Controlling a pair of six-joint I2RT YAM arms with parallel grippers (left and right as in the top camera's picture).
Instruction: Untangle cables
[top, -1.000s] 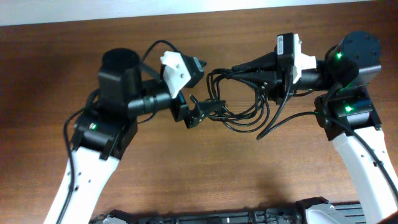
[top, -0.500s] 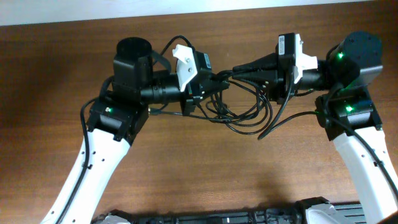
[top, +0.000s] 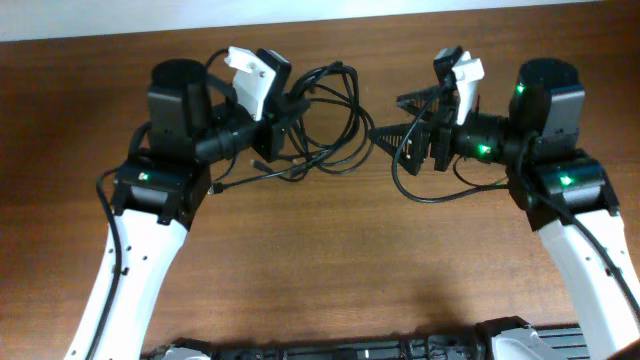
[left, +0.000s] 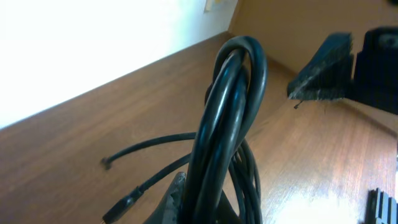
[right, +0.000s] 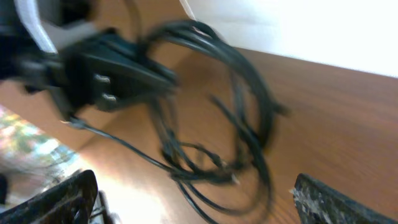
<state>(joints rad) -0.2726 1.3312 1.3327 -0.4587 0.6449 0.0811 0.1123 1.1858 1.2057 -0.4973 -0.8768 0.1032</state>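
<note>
The cables (top: 335, 115) are a bunch of thin black looped cords, lifted at the back middle of the table. My left gripper (top: 290, 125) is shut on the bunch. The left wrist view shows the cables (left: 227, 112) rising as a thick bundle out of the left gripper (left: 208, 205). One plug end (left: 124, 202) and a loose tail (top: 215, 187) hang down to the left. My right gripper (top: 386, 116) stands open to the right of the loops, apart from them. In the right wrist view the cables (right: 242, 112) are blurred, beyond the empty right gripper (right: 199, 205).
A black wire (top: 410, 185) loops below the right wrist toward the right arm. The brown wooden table (top: 320, 270) ends at a pale wall at the back. Dark equipment (top: 350, 350) lines the front edge.
The left gripper closed on the cable bunch and carried it left and toward the back. The right gripper opened, let the cables go and moved lower.
</note>
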